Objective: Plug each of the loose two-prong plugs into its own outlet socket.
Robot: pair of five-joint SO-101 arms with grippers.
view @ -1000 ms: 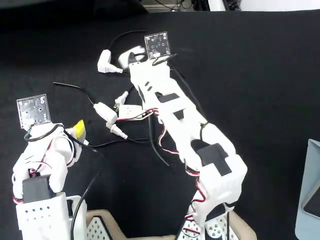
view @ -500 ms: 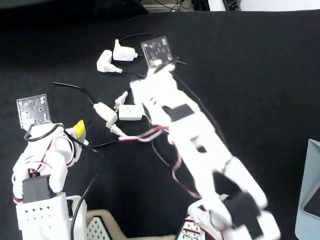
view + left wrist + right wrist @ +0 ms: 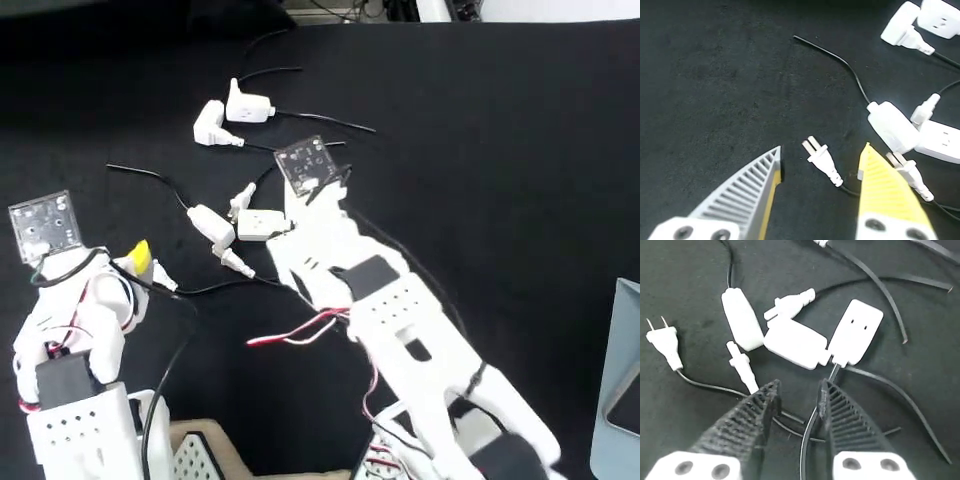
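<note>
A loose two-prong plug (image 3: pixel 820 157) on a black cord lies on the black mat between the fingers of my left gripper (image 3: pixel 823 148), which is open just above it. Its yellow finger (image 3: pixel 138 255) shows at the table's left. My right gripper (image 3: pixel 799 384) hangs over the middle cluster, open by a narrow gap with nothing gripped; a black cable (image 3: pixel 807 440) on the mat runs under the gap. Just beyond its tips lie a two-slot white socket (image 3: pixel 856 332), a white block (image 3: pixel 795 345) and a slim plug (image 3: pixel 740 367). That socket (image 3: pixel 258 224) sits mid-table.
At the far side lie an angled white plug (image 3: pixel 208 125) and another socket (image 3: pixel 248 103), each with black cord. An oval inline piece (image 3: pixel 210 222) sits left of the cluster. A grey-blue object (image 3: pixel 620 390) stands at the right edge. Loose black cables cross the mat.
The right arm has drawn back from the far socket to the middle cluster, uncovering that socket. The left arm has shifted slightly left.
</note>
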